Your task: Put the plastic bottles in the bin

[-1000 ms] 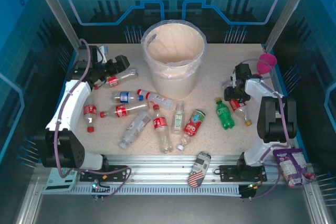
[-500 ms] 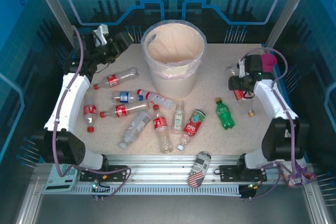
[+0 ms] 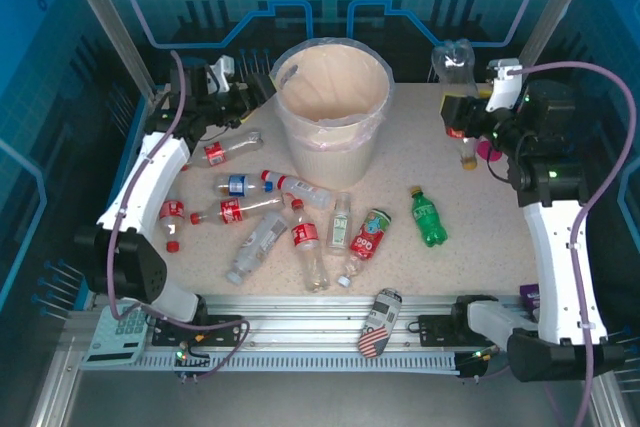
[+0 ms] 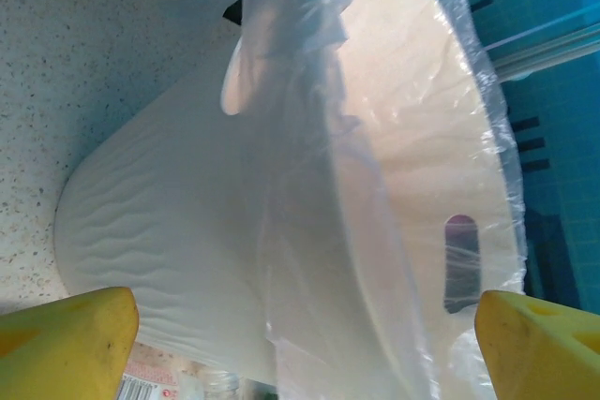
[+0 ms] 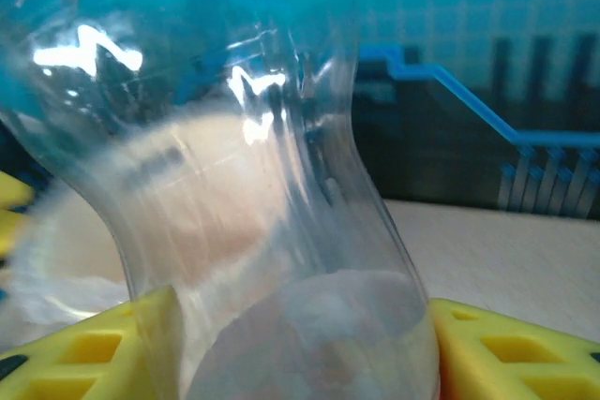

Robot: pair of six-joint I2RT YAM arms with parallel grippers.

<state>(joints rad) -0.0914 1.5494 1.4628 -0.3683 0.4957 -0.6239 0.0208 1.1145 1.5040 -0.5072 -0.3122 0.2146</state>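
Bottle (image 5: 272, 185) blurred, both ends off-frame

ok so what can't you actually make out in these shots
- Right wrist: held bottle so close it blurs; both ends cut off by the edges.
- Top external: pink cup mostly hidden behind the right arm.
- Left wrist: floor of the bin hidden by its own wall and bag.

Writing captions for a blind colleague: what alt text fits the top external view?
The right gripper holds a clear bottle upended, right of the cream bin. The left gripper, open, hovers at the bin's left; other bottles lie scattered on the table.
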